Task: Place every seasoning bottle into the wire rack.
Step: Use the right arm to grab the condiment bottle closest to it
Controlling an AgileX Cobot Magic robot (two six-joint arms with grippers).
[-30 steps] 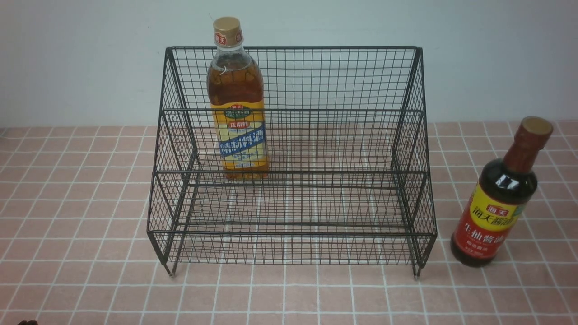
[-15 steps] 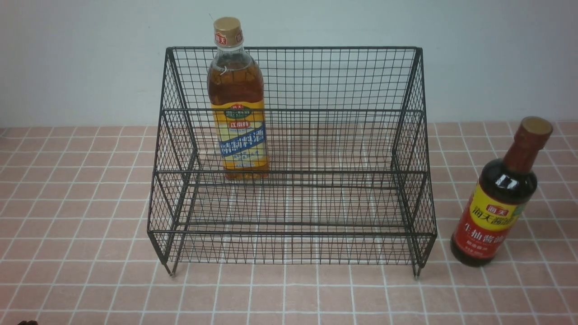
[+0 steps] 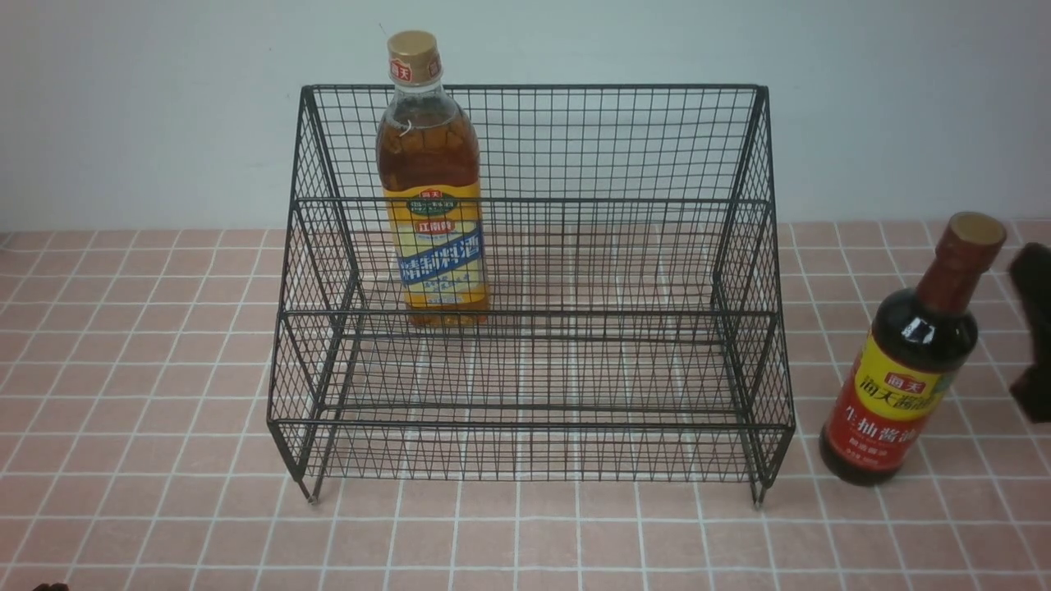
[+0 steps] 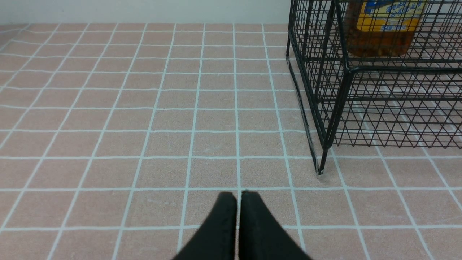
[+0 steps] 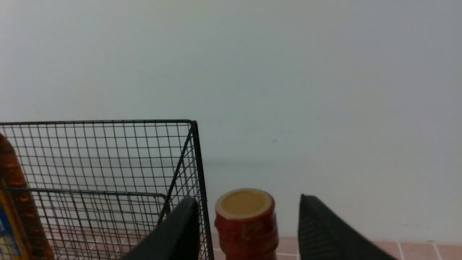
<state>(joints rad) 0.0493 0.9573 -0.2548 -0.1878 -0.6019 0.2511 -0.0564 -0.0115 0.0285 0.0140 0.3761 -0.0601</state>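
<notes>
- Change: my R gripper [image 3: 1036, 328] has come into the front view at the far right edge. A sec ago it wasn't in that view at all.
- It sits at 3 o'clock of the dark bottle [image 3: 903, 369], near it, with a gap between them and no contact.
- Nothing else has shifted. The amber bottle [image 3: 431, 205] stands upright on the upper tier of the wire rack [image 3: 616, 139], toward the rack's 10 o'clock corner. That one looks done.
- The dark bottle is upright on the tiled tabletop [image 4: 108, 119], just outside the rack at its 3 o'clock, so it's not in yet.
- Meaning, as I judge it: half the task is done, and this is the approach for the 2nd pick.
- R hand: spread wide and empty. In the R wrist view the bottle's tan cap shows between my two fingers [image 5: 180, 231], touching neither. I can't tell how far ahead of the tips it is.
- L gripper [image 4: 238, 195]: tips pressed together, nothing between them, over bare tile near the rack's front-left foot, with no contact with the rack.
</notes>
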